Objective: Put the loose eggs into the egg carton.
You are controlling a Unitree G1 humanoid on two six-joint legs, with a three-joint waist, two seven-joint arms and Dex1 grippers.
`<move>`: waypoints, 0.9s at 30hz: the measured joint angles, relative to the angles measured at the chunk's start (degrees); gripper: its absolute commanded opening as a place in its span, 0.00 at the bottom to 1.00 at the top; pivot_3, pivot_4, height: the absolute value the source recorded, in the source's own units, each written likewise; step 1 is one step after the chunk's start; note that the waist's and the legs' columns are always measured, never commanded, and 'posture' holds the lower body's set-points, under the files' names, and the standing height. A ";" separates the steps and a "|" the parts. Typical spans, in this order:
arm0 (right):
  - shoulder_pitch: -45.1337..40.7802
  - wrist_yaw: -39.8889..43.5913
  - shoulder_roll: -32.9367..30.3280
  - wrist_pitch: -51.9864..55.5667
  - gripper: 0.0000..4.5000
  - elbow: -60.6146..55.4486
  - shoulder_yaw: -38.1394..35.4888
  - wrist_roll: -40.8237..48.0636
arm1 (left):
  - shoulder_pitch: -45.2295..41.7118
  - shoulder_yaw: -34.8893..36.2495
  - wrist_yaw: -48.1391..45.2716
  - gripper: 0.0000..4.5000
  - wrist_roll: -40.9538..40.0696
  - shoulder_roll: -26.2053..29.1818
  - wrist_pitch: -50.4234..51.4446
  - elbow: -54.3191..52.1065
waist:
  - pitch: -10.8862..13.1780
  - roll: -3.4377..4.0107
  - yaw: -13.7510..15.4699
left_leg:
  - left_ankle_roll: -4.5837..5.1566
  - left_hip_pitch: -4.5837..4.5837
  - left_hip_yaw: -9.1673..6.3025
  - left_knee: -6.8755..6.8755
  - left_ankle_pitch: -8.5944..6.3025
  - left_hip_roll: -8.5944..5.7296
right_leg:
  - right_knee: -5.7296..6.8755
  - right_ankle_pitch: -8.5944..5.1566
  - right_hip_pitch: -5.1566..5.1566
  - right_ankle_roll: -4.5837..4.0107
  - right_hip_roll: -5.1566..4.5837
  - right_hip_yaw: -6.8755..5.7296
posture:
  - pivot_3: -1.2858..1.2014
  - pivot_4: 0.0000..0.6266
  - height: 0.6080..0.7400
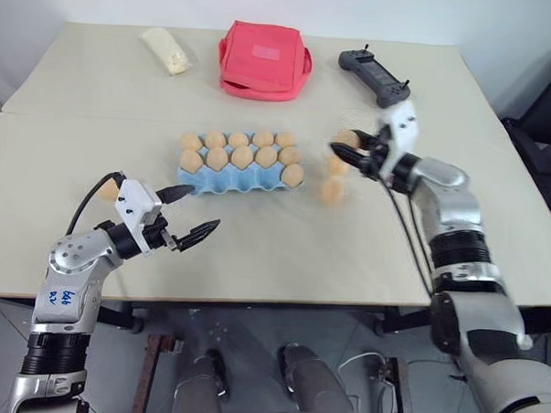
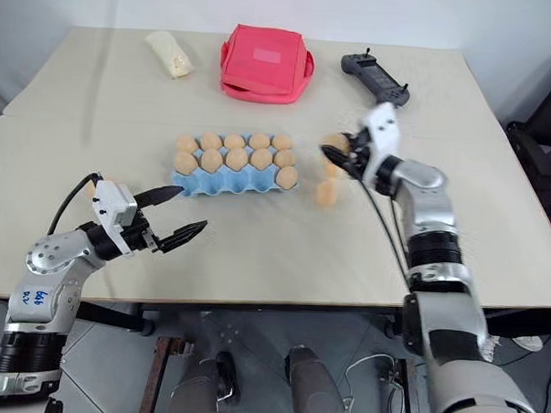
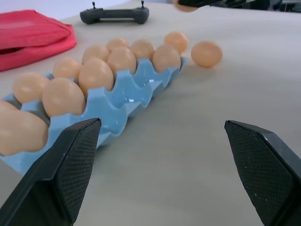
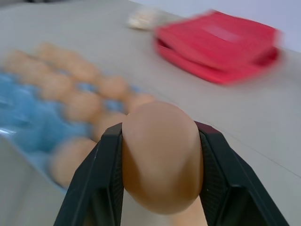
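Note:
The light blue egg carton (image 1: 224, 180) lies mid-table with eggs in its back and middle rows and one at the right end of the front row. My right gripper (image 1: 344, 147) hovers just right of the carton, shut on one tan egg (image 4: 162, 155). Two loose eggs (image 1: 331, 192) rest on the table below it, near the carton's right end. Another loose egg (image 1: 107, 190) sits behind my left wrist. My left gripper (image 1: 205, 208) is open and empty, low over the table in front of the carton's left end.
At the table's far side lie a red fabric bag (image 1: 264, 60), a black controller (image 1: 377, 76) to its right and a pale yellow wrapped lump (image 1: 168, 51) to its left. The table's front edge (image 1: 253, 302) runs under my left arm.

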 measured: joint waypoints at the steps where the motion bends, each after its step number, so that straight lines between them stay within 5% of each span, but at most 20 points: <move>1: 0.03 -0.17 1.53 1.03 0.36 -1.11 1.07 -0.05 | 0.16 0.07 0.24 1.00 -0.07 -0.04 0.35 -0.03 | 0.00 0.00 0.07 | -0.02 -0.03 -0.06 0.00 0.02 -0.01 | 0.01 -0.02 0.00 -0.03 -0.01 -0.07 | 0.52 0.24 1.00; 8: 0.04 -2.86 7.54 1.05 0.36 -0.25 5.02 -1.93 | 2.28 1.60 1.69 1.00 -0.44 -0.03 1.47 -1.01 | 0.00 -0.01 0.74 | -0.01 -0.17 -0.18 -0.02 0.02 -0.04 | -0.11 -0.05 0.03 -0.09 -0.18 -0.22 | 0.52 0.24 1.00; 17: 0.10 -3.03 8.03 -0.15 0.99 3.15 5.42 -2.75 | 4.04 2.50 2.71 1.00 -1.03 0.02 2.88 -4.07 | 0.00 -0.01 0.70 | -0.06 -0.15 -0.28 -0.17 0.05 -0.07 | -0.10 -0.09 0.00 -0.17 -0.11 -0.32 | 0.52 0.24 1.00; 27: 17.15 3.57 -4.90 4.79 0.99 -21.10 -1.12 4.69 | 1.39 0.99 1.84 1.00 -2.22 -0.10 5.56 -3.81 | 0.00 -0.02 2.72 | -0.14 -0.17 -0.39 -0.36 0.03 -0.13 | -0.33 -0.18 0.05 -0.27 -0.17 -0.46 | 0.52 0.24 1.00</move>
